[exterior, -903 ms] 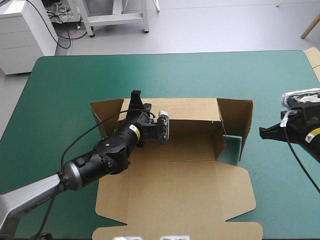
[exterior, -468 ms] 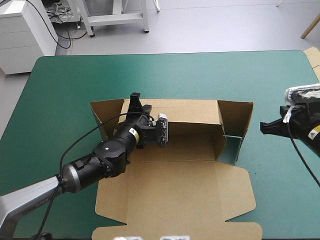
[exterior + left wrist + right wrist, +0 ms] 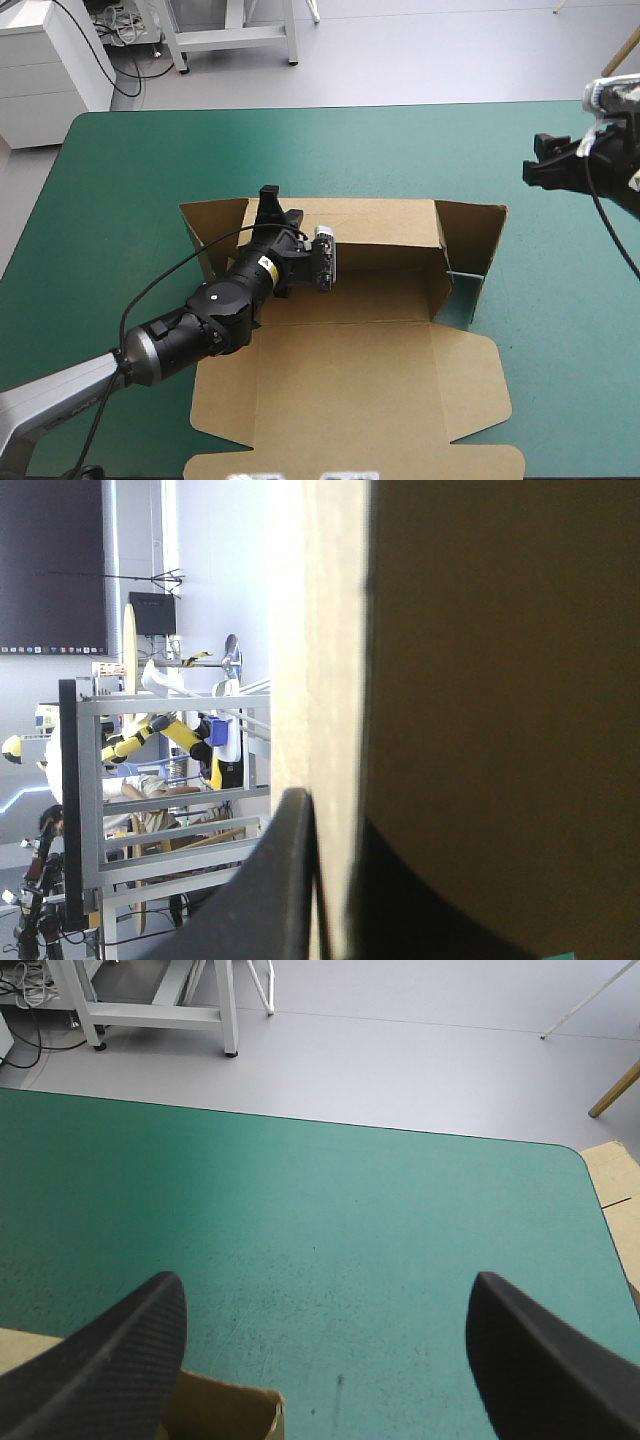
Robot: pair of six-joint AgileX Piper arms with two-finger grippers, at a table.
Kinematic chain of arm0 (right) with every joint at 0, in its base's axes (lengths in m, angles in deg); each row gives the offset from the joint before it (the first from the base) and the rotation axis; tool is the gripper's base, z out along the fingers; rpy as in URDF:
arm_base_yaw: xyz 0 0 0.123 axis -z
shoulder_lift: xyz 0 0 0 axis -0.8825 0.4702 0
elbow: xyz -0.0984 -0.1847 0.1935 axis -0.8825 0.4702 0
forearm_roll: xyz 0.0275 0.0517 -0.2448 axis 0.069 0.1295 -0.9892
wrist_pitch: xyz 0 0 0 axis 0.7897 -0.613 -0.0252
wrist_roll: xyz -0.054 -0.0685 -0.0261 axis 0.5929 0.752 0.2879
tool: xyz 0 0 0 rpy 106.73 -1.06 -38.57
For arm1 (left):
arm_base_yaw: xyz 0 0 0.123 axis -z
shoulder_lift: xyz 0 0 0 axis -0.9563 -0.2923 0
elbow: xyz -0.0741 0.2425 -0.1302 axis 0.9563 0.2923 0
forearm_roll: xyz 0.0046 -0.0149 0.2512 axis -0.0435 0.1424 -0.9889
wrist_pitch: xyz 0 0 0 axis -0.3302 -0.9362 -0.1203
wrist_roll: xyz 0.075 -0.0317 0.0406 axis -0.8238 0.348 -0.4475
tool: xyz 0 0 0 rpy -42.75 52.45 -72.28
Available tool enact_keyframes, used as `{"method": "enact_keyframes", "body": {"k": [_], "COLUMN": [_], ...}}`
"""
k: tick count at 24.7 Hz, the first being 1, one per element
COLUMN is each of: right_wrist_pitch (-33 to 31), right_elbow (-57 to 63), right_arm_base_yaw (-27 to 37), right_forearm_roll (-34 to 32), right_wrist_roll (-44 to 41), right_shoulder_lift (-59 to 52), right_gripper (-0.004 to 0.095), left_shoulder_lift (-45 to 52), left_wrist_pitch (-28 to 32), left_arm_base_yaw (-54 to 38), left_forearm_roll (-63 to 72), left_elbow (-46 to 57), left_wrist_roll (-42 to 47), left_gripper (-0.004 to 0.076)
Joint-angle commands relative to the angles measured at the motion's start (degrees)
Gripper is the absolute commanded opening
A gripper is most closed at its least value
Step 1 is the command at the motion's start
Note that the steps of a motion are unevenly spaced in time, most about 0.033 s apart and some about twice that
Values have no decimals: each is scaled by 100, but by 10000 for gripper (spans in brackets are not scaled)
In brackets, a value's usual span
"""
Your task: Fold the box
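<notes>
1. Sitting on the teal-green counter (image 3: 130,180) is the flat-cut brown cardboard box (image 3: 350,370), half set up. Its far wall is standing and its right end wall is up too, with a flap bent in toward the near side. The left end flap leans outward.
2. The box's base panel lies flat. So does the big lid panel with its side flaps, which runs from the base to the counter's near edge.
3. The left arm (image 3: 200,320) reaches across the base panel to the far wall. The left jaws sit on that wall's top edge, toward its left end.
4. Those left jaws are all but closed, with the cardboard pinched between them. From the left wrist view, one black finger (image 3: 275,880) is on the bright face of the box wall (image 3: 500,680). The other finger is a dark shape on the shadowed face.
5. The right arm (image 3: 610,160) is nowhere near the box. It's well off past the box's far right corner.
6. The right jaws are spread wide with nothing in them. In the right wrist view, each black finger (image 3: 120,1360) stands far out to its own side.
7. Same view: bare teal-green cover (image 3: 330,1200) lies ahead of the right jaws. One brown corner of the box (image 3: 230,1415) shows just beside one finger's base.
</notes>
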Motion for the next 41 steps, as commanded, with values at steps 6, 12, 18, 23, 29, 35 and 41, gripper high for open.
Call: {"method": "enact_keyframes", "body": {"k": [6,12,18,23,29,35,41], "right_wrist_pitch": [-309,-726,-893,-1274,-1578,-1578,-1578], "right_elbow": [-1612,-2433,-3081,-3165,-3128,-2475,-1665], "right_arm_base_yaw": [53,53,53,53,42,42,42], "right_forearm_roll": [146,423,705,960,1027,1395,1235], "right_wrist_roll": [42,83,-25,-128,-137,-32,152], "right_shoulder_lift": [1402,2489,3644,4388,4553,4266,3834], "right_gripper": [723,723,723,722,722,722,722], "left_shoulder_lift": [26,26,26,26,26,26,26], "left_wrist_pitch": [-245,-245,-245,-163,-200,-186,-208], "left_arm_base_yaw": [0,0,0,0,0,0,0], "left_forearm_roll": [458,456,467,518,508,483,474], "left_elbow": [59,59,59,59,59,59,59], "left_wrist_roll": [144,135,155,167,213,677,667], "left_gripper": [-8,-8,-8,-8,-8,-8,-8]}}
